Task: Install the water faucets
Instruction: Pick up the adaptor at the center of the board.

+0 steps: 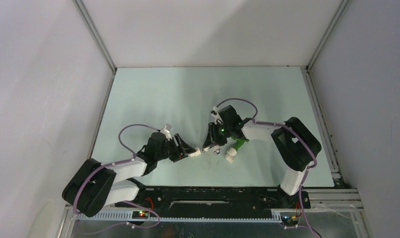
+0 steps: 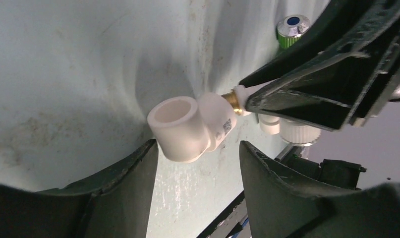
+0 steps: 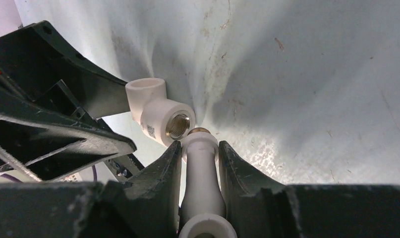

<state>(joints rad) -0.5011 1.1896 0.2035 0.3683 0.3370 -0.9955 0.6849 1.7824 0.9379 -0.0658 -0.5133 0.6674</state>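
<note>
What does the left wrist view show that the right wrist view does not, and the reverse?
Only left wrist: the green faucet, and the hollow of the elbow at its plain end, between the fingers of the open left gripper. Only right wrist: the brass thread inside the elbow's other port, and the body of the white faucet in the shut right gripper. Both: the elbow, the white faucet's brass tip at it, parts of both grippers.
</note>
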